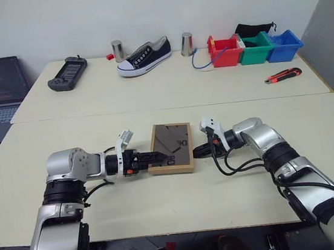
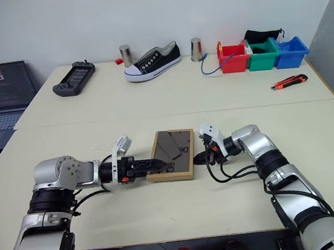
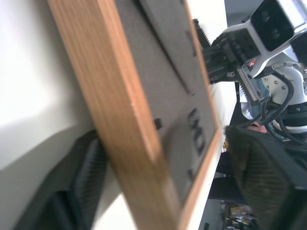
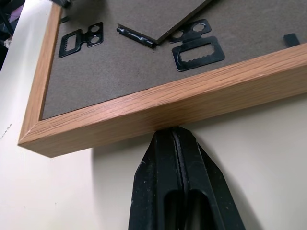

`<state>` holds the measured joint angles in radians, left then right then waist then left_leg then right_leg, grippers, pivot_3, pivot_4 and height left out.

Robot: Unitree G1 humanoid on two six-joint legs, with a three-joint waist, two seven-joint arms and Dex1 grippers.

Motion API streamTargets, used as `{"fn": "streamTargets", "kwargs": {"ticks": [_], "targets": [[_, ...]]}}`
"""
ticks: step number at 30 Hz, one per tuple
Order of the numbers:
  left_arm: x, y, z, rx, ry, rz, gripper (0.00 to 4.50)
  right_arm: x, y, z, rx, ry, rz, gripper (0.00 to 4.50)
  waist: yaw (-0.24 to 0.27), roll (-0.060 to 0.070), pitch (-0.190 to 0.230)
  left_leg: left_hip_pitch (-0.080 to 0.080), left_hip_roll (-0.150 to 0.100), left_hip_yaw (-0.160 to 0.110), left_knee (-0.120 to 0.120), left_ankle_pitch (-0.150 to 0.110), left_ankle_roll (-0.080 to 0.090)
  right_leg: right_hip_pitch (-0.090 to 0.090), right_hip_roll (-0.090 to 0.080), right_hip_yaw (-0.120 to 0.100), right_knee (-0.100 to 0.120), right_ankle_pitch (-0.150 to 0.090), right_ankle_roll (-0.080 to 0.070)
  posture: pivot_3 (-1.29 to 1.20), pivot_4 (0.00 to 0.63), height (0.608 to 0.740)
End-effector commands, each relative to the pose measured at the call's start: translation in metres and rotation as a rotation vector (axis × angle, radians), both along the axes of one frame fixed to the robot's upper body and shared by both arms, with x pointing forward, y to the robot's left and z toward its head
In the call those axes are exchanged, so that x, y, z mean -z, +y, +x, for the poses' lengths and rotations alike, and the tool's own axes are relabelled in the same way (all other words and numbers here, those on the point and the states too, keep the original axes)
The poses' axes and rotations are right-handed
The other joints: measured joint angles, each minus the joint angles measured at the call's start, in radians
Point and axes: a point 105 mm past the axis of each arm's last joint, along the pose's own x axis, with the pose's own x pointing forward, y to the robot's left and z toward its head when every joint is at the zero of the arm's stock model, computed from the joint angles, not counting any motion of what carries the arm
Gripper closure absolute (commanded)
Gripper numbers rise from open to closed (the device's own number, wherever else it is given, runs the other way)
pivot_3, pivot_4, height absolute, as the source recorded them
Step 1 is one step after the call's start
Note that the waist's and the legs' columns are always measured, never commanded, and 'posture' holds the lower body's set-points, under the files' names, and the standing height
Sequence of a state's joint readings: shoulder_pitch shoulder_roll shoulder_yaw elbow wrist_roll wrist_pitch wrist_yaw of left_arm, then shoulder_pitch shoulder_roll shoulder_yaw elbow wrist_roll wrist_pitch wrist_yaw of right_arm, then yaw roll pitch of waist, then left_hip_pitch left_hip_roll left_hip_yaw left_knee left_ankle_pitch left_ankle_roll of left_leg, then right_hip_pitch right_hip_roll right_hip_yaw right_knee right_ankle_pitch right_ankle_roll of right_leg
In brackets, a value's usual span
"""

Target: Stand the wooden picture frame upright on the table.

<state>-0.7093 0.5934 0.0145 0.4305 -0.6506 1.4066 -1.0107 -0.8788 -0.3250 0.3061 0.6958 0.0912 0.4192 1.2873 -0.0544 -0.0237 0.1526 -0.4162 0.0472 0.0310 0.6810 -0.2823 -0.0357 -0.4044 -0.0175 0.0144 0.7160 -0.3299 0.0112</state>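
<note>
The left pincer [image 1: 161,158] is straddling the picture frame's [image 1: 171,147] left rail, half closed; the right pincer [image 4: 173,139], shut, is bracing the opposite edge. Lying backing-up on the table [image 1: 182,202], the frame looks light, stiff.

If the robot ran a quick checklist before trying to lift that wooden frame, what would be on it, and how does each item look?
1. Wooden picture frame lying flat, grey backing up: ok.
2. Left gripper straddling the frame's left edge, one finger above and one below: ok.
3. Left grip fully closed: not ok.
4. Right gripper shut, tip against the frame's right edge: ok.
5. Stand flap swung out to prop the frame: not ok.
6. Table around the frame free of clutter: ok.
</note>
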Motion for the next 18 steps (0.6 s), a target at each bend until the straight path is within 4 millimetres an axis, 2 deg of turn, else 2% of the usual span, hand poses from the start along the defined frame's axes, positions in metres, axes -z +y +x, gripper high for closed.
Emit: {"fn": "streamTargets", "kwargs": {"ticks": [1, 6, 10, 18], "targets": [[-0.010, -0.004, 0.000, 0.015, -0.037, -0.031, 1.86, 0.008, -0.008, -0.002, 0.008, 0.008, -0.042, 4.50, 0.000, 0.000, 0.000, 0.000, 0.000, 0.000, 0.000, 0.000, 0.000, 0.000, 0.000, 0.000, 0.000, 0.000, 0.000, 0.00, 0.150, 0.740], [-0.010, -0.006, 0.002, 0.016, -0.043, -0.031, 2.73, 0.010, -0.008, -0.005, 0.001, 0.010, -0.046, 4.50, 0.002, 0.000, 0.000, 0.000, 0.000, 0.000, 0.000, 0.000, 0.000, 0.000, 0.000, 0.000, 0.000, 0.000, 0.000, 0.00, 0.150, 0.740], [-0.013, -0.007, 0.004, 0.008, -0.055, -0.045, 3.17, 0.011, -0.007, -0.007, -0.004, 0.014, -0.045, 4.50, 0.005, 0.000, 0.000, 0.000, 0.000, 0.000, 0.000, 0.000, 0.000, 0.001, 0.000, 0.000, 0.000, 0.000, 0.000, 0.00, 0.150, 0.740], [-0.023, -0.004, 0.005, -0.008, -0.093, -0.059, 3.18, 0.010, -0.015, -0.006, 0.012, 0.023, -0.047, 4.50, 0.005, 0.000, 0.000, 0.000, 0.000, 0.000, 0.000, 0.000, 0.000, 0.001, 0.000, 0.000, 0.000, 0.000, 0.000, 0.00, 0.150, 0.740]]}}
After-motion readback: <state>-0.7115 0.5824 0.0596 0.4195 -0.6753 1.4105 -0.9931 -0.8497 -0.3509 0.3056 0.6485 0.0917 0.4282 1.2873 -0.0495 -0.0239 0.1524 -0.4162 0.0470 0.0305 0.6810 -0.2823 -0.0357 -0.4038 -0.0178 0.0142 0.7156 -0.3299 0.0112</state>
